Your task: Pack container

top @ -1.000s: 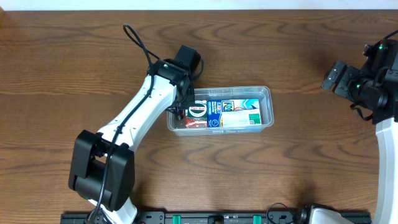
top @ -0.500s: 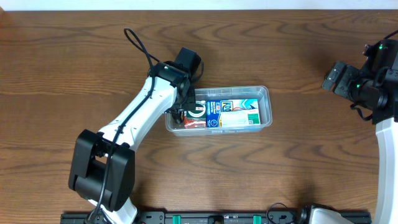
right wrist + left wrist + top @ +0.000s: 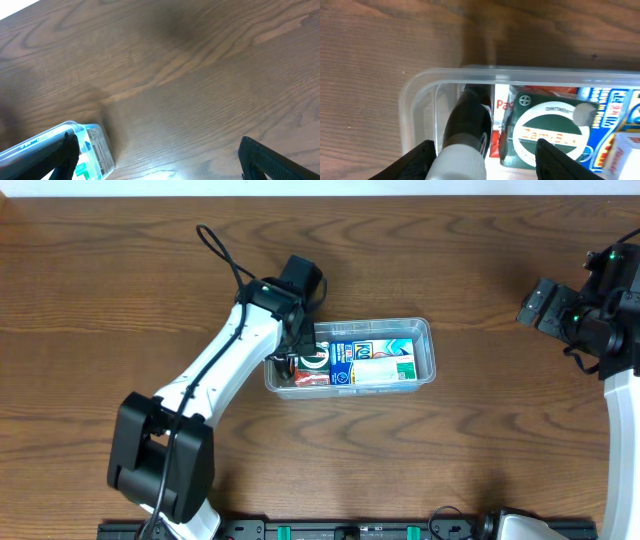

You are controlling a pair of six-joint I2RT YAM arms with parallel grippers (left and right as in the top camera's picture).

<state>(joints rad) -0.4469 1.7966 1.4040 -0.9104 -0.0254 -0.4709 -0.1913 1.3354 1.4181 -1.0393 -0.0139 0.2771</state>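
Left jaws gape (over dark bottle [image 3: 467,117]) beside container [image 3: 530,76] rim.

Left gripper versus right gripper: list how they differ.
The left gripper hangs over the left end of the container, straddling a dark tube. The right gripper is far off to the right, over bare table. The right gripper's jaws stand wider than the left gripper's. Both are open and hold nothing.

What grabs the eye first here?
The clear container sits mid-table, packed with blue-and-white boxes and a green round-labelled pack. The left gripper hangs open over its left end, straddling a dark white-capped tube. The right gripper sits open at the far right, holding nothing.
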